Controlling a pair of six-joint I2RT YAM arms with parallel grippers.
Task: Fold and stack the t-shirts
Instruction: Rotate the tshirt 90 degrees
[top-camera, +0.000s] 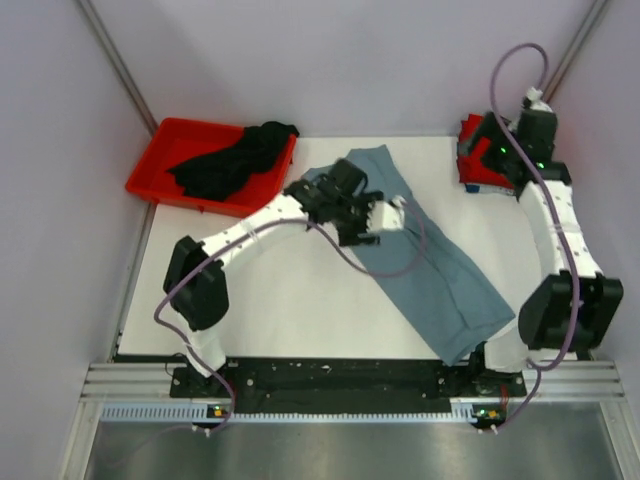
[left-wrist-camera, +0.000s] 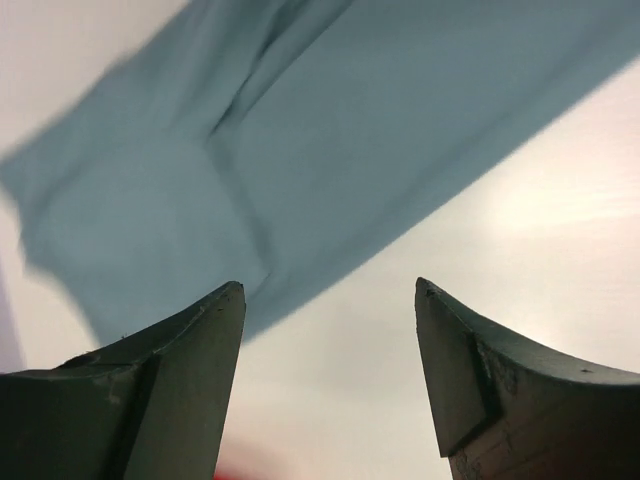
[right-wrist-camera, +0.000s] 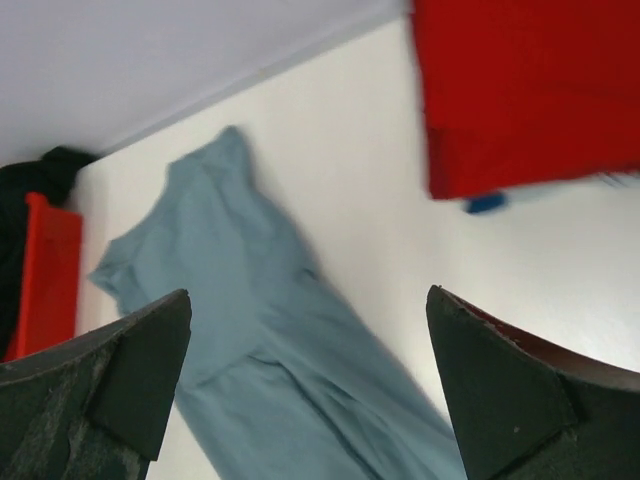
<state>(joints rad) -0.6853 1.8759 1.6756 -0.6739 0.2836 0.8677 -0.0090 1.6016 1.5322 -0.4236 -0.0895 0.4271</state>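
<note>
Top view: grey-blue t-shirt (top-camera: 440, 280) laid as a long diagonal strip on desk (top-camera: 280, 310); black t-shirt (top-camera: 225, 165) in red bin (top-camera: 150, 172). Left wrist: jaws open, empty, above strip. Right wrist: jaws wide, empty; folded red t-shirt (right-wrist-camera: 520, 90) beyond. Judged mid-fold; next calls for gripping one strip end to halve it.

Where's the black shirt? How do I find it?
Find the white table, then the red bin at its far left corner. The black t-shirt is bunched up inside it, spilling over the bin's right rim. It is the only dark, crumpled one: the grey-blue t-shirt lies spread across the table's middle and the red t-shirt sits at the far right.
</note>
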